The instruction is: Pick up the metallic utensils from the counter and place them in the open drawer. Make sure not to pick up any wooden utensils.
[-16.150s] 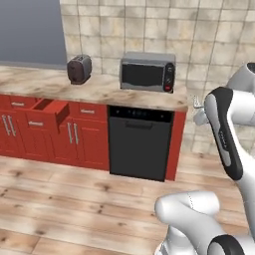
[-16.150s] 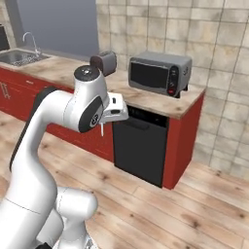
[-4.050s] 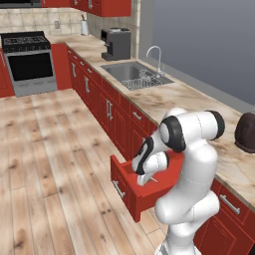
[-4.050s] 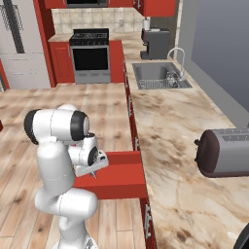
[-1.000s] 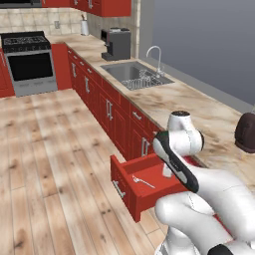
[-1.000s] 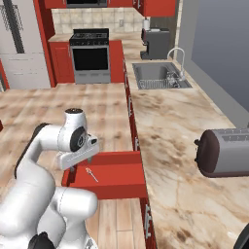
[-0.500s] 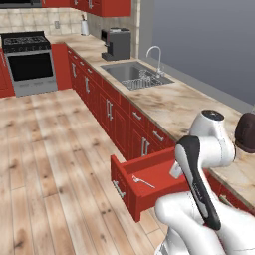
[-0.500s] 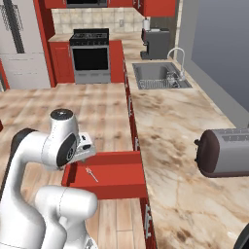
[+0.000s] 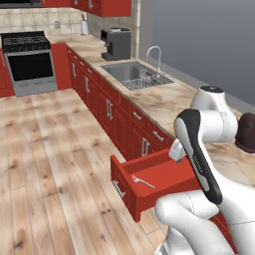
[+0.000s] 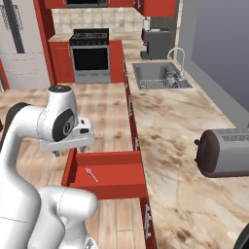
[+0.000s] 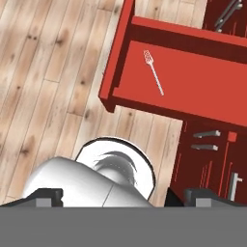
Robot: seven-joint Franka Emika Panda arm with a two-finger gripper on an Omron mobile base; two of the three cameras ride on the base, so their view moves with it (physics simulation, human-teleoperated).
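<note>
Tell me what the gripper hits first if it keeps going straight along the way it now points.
Judging by the hand view, the open gripper points down beside the open drawer, so it would probably meet the robot's own white base or the wooden floor next to it. Depth is uncertain.

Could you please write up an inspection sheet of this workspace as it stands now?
Surface: beige marbled counter, running past a steel sink.
Job's things: open red drawer holds one small metal utensil that looks like a fork; no knife seen in the drawer.
Clutter: toaster on the counter; coffee machine beyond the sink.
Gripper: open, holding nothing, raised beside the drawer.
Cables: nothing seen.
Surroundings: wooden floor, red cabinets, stove.
</note>
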